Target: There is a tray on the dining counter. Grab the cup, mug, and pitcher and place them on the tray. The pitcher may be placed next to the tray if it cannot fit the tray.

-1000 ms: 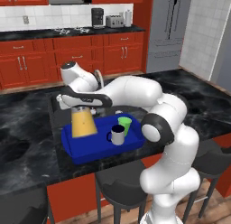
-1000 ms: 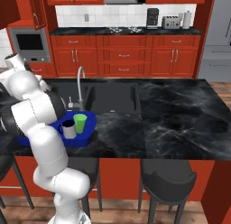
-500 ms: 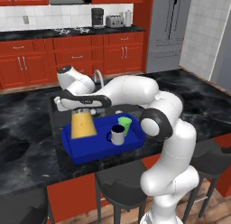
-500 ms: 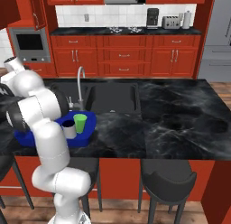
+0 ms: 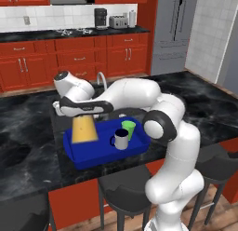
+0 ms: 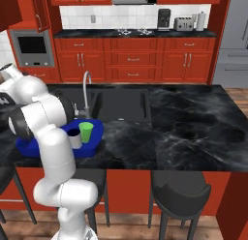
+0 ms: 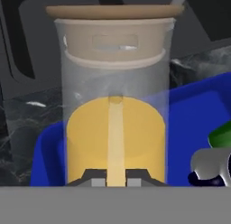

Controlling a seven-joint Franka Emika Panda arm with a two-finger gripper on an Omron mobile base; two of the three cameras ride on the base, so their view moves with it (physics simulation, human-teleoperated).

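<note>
Black marble dining counter (image 5: 28, 132), red cabinets (image 5: 69, 62) behind; tool (image 7: 115, 178) clenched on pitcher (image 5: 84, 129) over tray (image 5: 88, 158).

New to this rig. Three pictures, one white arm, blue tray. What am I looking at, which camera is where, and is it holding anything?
It is a rendered kitchen with one white robot arm on a driving base. Two cameras ride on the base, behind the arm to its left and right, looking forward and down. The third sits on the hand and looks along the gripper.

The black dining counter has a sink and faucet. On it sits the blue tray. In the tray stand the green cup and the grey-white mug, side by side.

The gripper is shut on the pitcher, a yellowish vessel, gripped low on a thin strip down its side. The pitcher is at the tray's left end; whether it already rests there I cannot tell.
</note>
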